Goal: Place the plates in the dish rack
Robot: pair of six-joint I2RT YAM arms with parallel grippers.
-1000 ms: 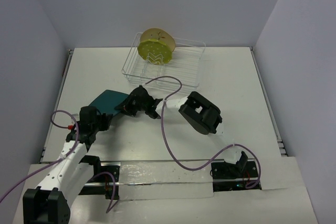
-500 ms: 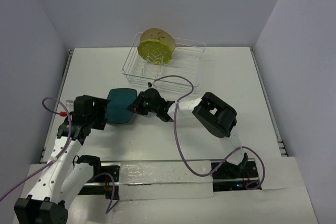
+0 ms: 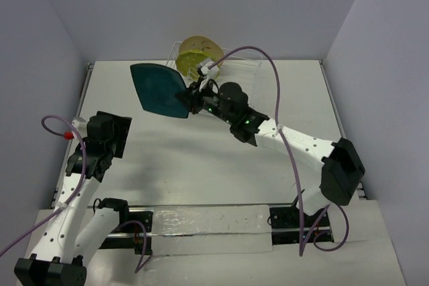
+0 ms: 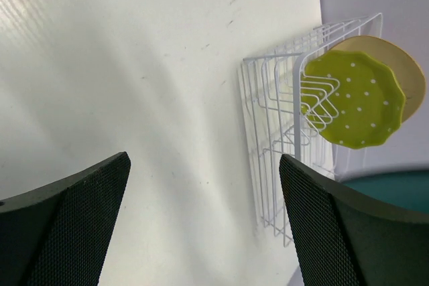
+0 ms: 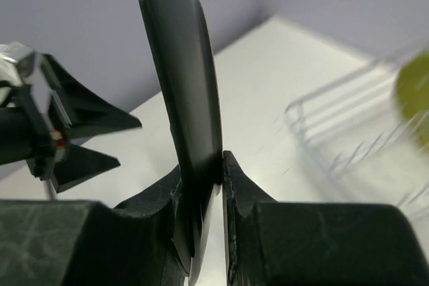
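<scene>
Teal plate aloft nr rack

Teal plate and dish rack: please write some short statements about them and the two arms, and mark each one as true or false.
1. The right fingers grip the teal plate by its edge. True.
2. The teal plate stands in the dish rack. False: it is held up in the air, outside the rack.
3. The green plate stands upright in the dish rack. True.
4. The left fingers hold the beige plate. False: they are open and hold nothing; the beige plate stands in the rack, behind the green plate.
</scene>
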